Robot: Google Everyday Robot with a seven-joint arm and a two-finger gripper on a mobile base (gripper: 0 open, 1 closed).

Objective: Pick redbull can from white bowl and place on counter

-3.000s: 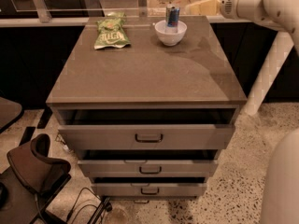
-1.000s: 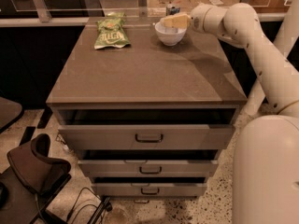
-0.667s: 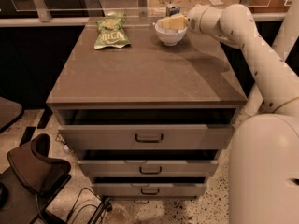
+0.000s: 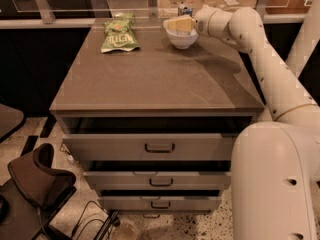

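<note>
The white bowl (image 4: 180,40) stands at the far edge of the counter (image 4: 155,79), right of the middle. The redbull can (image 4: 185,9) stands in it; only its silver top and a strip of blue show above my gripper. My gripper (image 4: 179,25) reaches in from the right at the end of the white arm and sits right over the bowl's rim, covering the can's body. Whether it touches the can is hidden.
A green snack bag (image 4: 119,34) lies on the counter's far left. A glass barrier (image 4: 70,4) runs behind the counter. The top drawer (image 4: 155,146) stands slightly pulled out. My arm (image 4: 260,59) crosses the counter's right edge. A dark chair (image 4: 35,184) stands at lower left.
The gripper has moved left from beside the bowl to over it, now covering the can's body. The bowl, can and bag have not moved.
</note>
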